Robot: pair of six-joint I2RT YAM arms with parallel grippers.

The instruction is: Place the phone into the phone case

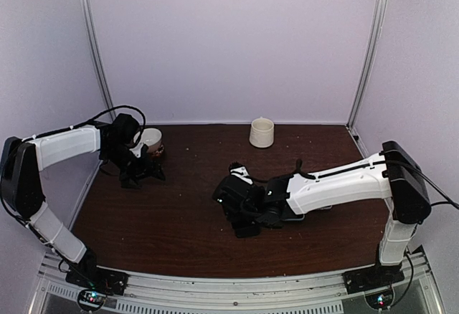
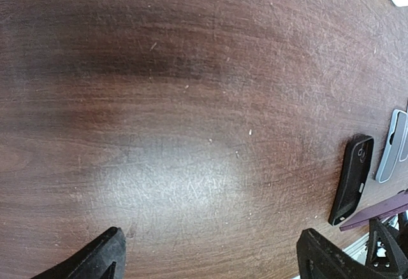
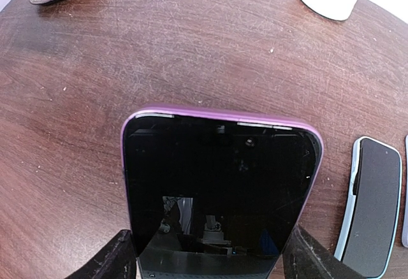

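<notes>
The phone [image 3: 220,183], black screen up, fills the lower middle of the right wrist view. The phone's purple frame shows as a rim round its top and sides. My right gripper [image 3: 210,253] is shut on the phone's two long edges, one finger [image 3: 111,261] on each side. From above, the right gripper [image 1: 238,210] sits low over the table's middle and hides the phone. My left gripper [image 2: 213,253] stands wide open over bare wood at the table's left [image 1: 140,172], holding nothing.
A black case [image 2: 352,180] and a silver phone [image 2: 392,145] lie at the right of the left wrist view. A light-blue-cased phone [image 3: 373,206] lies right of the held phone. A white cup [image 1: 262,132] stands at the back, and a small dish [image 1: 150,140] at the back left.
</notes>
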